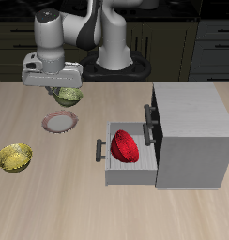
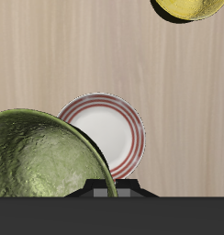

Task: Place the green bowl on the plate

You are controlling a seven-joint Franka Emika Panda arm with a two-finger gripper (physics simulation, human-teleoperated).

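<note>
Nearest the exterior camera, at the lower left of the frame, sits the yellow bowl [image 1: 15,157], well apart from the work and untouched. Near the frame's centre an open drawer [image 1: 107,172] of the grey cabinet [image 1: 191,131] holds the red bowl [image 1: 125,146]. The action is in the upper left: the gripper [image 1: 60,86] hangs over the table [image 1: 51,206] with the green bowl [image 1: 68,96] right under it, the bowl's rim showing just below the gripper's body. The fingers show at the bottom of the wrist view, on both sides of the green bowl's rim, but whether they are clamped on the bowl cannot be told; yet the wrist view shows the green bowl [image 2: 45,156] large and close, seemingly carried above the wood, which suggests a grasp. The plate [image 1: 61,121] lies just below the bowl in the exterior frame, bare, its reddish rim plain in the wrist view [image 2: 109,133] and partly overlapped by the bowl. By my judgement the carrying step is in hand: the bowl looks lifted but not yet over the plate. The next move calls for a short shift toward the plate until the bowl is centred, a gentle descent, then release.
</note>
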